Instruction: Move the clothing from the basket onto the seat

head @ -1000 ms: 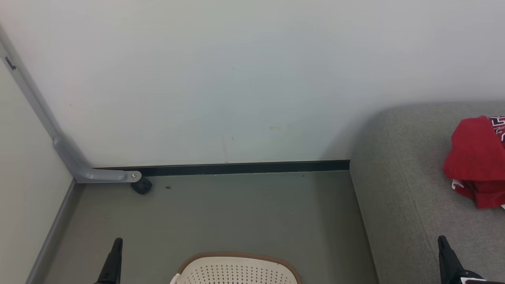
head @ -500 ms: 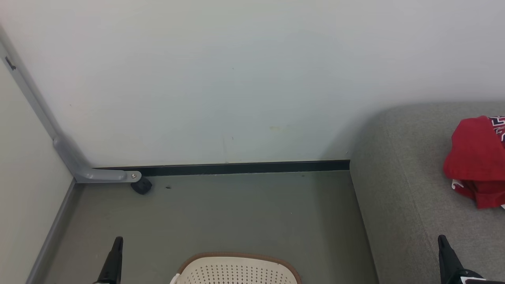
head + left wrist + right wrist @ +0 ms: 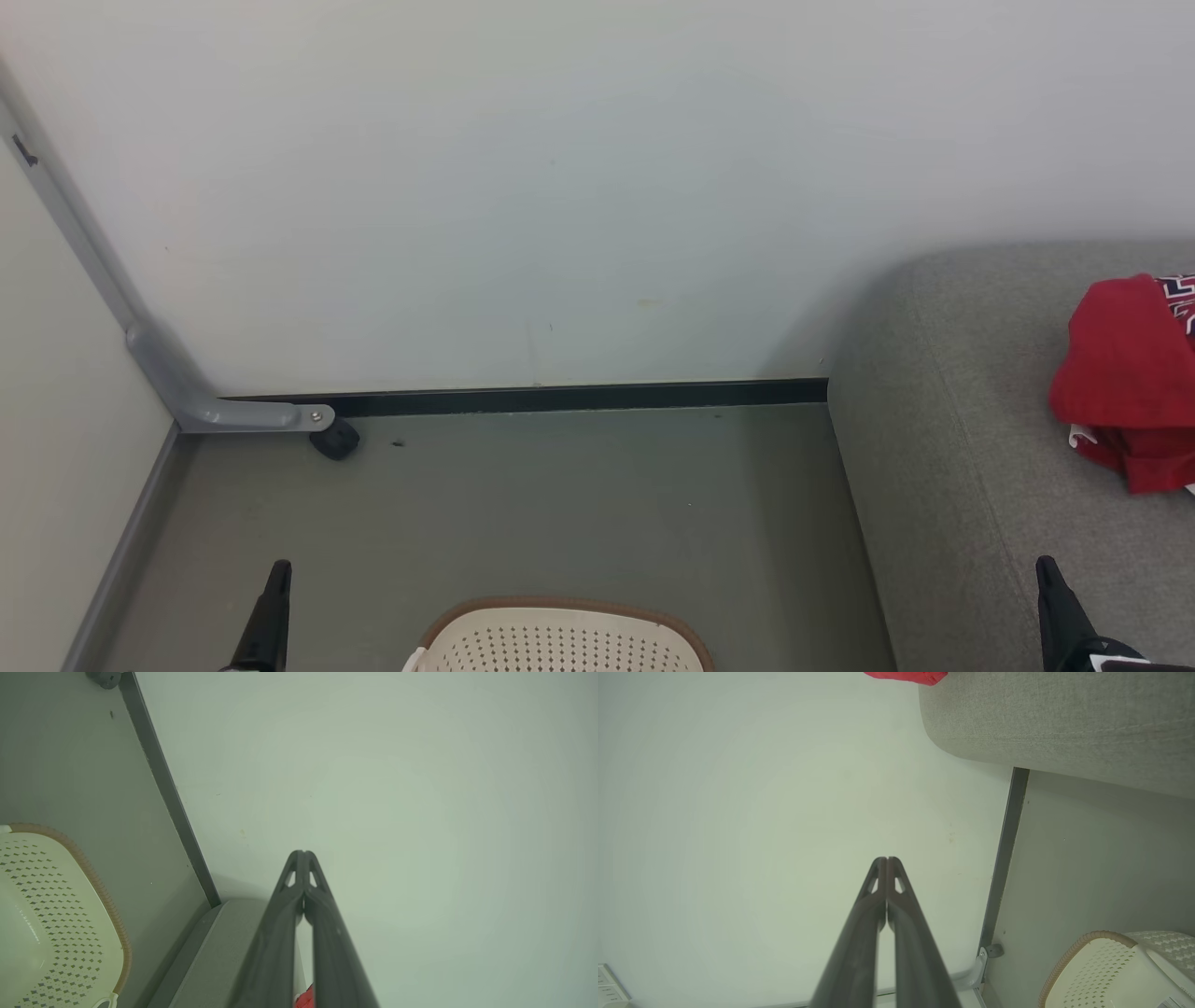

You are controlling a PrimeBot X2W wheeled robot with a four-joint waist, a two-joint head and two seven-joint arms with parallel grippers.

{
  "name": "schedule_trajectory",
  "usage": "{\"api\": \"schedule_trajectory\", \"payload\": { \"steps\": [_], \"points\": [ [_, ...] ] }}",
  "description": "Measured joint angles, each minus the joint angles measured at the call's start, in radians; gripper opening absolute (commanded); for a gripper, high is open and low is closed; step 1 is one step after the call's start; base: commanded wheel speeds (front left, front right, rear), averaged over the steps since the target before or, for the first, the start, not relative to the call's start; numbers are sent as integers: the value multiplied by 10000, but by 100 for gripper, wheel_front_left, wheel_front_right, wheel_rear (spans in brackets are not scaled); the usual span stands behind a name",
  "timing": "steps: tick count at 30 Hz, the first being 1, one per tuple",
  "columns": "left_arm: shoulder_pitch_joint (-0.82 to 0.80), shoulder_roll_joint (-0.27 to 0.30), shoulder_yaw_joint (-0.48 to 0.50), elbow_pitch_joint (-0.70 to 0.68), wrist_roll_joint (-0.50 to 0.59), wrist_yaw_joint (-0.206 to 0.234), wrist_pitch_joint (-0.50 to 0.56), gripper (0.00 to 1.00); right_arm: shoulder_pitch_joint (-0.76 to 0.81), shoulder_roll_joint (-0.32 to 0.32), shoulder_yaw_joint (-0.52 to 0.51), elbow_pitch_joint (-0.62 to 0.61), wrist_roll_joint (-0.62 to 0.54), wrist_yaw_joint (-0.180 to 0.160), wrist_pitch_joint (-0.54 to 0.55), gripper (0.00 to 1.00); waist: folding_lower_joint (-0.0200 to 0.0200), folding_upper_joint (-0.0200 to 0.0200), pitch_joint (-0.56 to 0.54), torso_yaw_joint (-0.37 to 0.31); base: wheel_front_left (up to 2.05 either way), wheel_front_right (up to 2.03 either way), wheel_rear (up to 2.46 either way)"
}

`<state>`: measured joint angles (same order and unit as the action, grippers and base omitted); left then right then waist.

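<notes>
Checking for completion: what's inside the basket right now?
The basket shows bare perforated walls and a paper label on its floor, no fabric. Part of its floor lies outside the pictures. Red clothing lies on the seat.

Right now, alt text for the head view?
Red clothing lies bunched on the grey seat at right; the rim of the cream basket pokes up from the bottom edge, on the grey floor. The left tool and right tool point up at the lower corners, before a pale wall.
</notes>
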<state>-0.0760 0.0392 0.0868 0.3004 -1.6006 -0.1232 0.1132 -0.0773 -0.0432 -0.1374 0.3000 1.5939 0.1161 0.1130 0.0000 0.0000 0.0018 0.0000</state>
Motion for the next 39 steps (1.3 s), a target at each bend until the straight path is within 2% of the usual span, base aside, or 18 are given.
{"api": "schedule_trajectory", "payload": {
  "steps": [39],
  "points": [
    [0, -2, 0, 0, 0, 0, 0, 0, 0, 0, 0, -2, 2, 29, 0, 0, 0, 0, 1, 0, 0, 0, 0]
  ]
}}
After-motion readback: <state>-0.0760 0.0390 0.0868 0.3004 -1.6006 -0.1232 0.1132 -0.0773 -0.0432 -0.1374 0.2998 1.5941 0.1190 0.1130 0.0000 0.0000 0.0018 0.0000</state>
